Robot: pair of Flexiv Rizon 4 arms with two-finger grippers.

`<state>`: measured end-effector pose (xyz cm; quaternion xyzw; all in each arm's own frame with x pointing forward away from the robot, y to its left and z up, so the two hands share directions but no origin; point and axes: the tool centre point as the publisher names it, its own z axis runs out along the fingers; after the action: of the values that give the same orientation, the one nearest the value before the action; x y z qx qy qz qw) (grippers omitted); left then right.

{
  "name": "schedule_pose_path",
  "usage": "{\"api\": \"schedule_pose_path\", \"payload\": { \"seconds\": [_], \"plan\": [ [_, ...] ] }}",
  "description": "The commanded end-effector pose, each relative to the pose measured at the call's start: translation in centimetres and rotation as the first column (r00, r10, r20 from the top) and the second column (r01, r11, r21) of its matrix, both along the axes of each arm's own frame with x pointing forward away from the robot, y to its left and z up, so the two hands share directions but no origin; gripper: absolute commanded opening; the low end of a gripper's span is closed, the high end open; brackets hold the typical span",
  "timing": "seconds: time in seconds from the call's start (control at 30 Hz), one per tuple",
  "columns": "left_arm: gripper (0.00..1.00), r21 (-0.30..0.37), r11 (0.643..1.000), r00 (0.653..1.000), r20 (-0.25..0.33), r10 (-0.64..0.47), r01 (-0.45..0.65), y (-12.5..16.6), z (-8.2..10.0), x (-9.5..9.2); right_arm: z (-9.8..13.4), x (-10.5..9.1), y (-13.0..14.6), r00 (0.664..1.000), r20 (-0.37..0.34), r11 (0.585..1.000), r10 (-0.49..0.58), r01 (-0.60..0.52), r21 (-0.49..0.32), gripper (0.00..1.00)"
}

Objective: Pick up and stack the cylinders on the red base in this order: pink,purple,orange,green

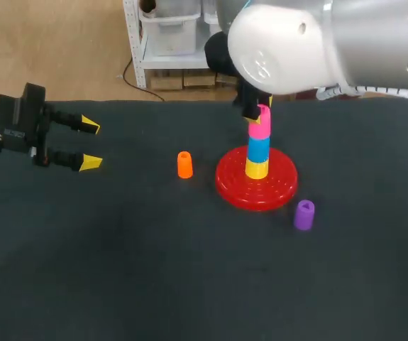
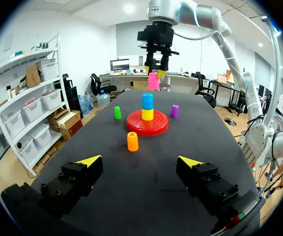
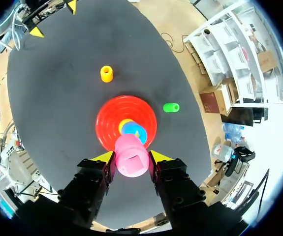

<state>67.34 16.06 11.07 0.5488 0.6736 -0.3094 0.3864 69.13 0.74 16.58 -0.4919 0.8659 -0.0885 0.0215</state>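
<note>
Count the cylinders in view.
6: yellow and blue stacked on the red base, pink in the right pincer above them, orange, purple and green loose on the table.

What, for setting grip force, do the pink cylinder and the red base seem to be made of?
The pink cylinder looks like hard moulded plastic, smooth and satin: even colour, a clean square hole in its end. The red base looks like the same plastic, glossier: light glints on its concentric ridges. Looks alone cannot confirm it.
</note>
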Motion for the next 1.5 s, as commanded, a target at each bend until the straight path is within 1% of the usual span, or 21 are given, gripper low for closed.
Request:
{"api": "schedule_pose_path", "payload": {
  "seconds": [0.03,0.27,0.4,0.5,0.6,0.63,0.77,0.93,1.07,1.17,1.33,1.37,1.5],
  "plan": [
    [1.0,-0.003,1.0,1.0,0.003,-0.001,0.001,0.1,-0.1,0.0,-0.8,1.7,0.2,1.0,-0.025,1.0,-0.004,0.004,-0.005,0.0],
    [1.0,-0.003,1.0,1.0,0.003,-0.001,0.001,0.1,-0.1,0.0,-1.9,2.3,-0.3,0.999,-0.033,1.0,-0.02,0.02,-0.006,0.0],
    [1.0,-0.003,1.0,1.0,0.003,-0.001,0.001,0.1,-0.1,0.0,-2.5,1.7,-0.3,0.999,-0.043,1.0,-0.021,0.021,-0.005,0.0],
    [1.0,-0.003,1.0,1.0,0.003,-0.001,0.001,0.1,-0.1,0.0,-3.4,1.4,-0.7,0.998,-0.048,1.0,-0.029,0.029,0.002,0.0],
    [1.0,-0.003,1.0,1.0,0.003,-0.001,0.001,0.1,-0.1,0.0,-3.8,1.4,-0.9,0.999,-0.04,0.999,-0.038,0.038,0.007,0.0],
    [1.0,-0.003,1.0,1.0,0.003,-0.001,0.001,0.1,-0.1,0.0,-4.0,1.4,-1.0,0.999,-0.029,0.999,-0.043,0.044,0.021,0.0],
    [1.0,-0.003,1.0,1.0,0.003,-0.001,0.001,0.1,-0.1,0.0,-4.4,1.4,-1.3,0.998,-0.032,0.998,-0.052,0.053,0.023,0.0],
    [1.0,-0.003,1.0,1.0,0.003,-0.001,0.001,0.1,-0.1,0.0,-5.5,1.4,-1.2,0.996,-0.069,0.997,-0.053,0.056,0.051,0.0],
    [1.0,-0.003,1.0,1.0,0.003,-0.001,0.001,0.1,-0.1,0.0,-6.0,1.4,-1.4,0.995,-0.076,0.993,-0.071,0.078,0.087,0.0],
    [1.0,-0.003,1.0,1.0,0.003,-0.001,0.001,0.1,-0.1,0.0,-6.3,1.6,-1.5,0.993,-0.093,0.992,-0.066,0.075,0.099,0.0],
    [1.0,-0.003,1.0,1.0,0.003,-0.001,0.001,0.1,-0.1,0.0,-6.7,2.1,-1.2,0.989,-0.145,0.995,-0.03,0.044,0.092,0.0],
    [1.0,-0.003,1.0,1.0,0.003,-0.001,0.001,0.1,-0.1,0.0,-6.7,2.3,-1.1,0.986,-0.164,0.996,-0.024,0.038,0.083,0.0],
    [1.0,-0.003,1.0,1.0,0.003,-0.001,0.001,0.1,-0.1,0.0,-6.5,2.8,-0.6,0.981,-0.192,0.999,0.013,-0.003,0.053,0.0]
  ]
}}
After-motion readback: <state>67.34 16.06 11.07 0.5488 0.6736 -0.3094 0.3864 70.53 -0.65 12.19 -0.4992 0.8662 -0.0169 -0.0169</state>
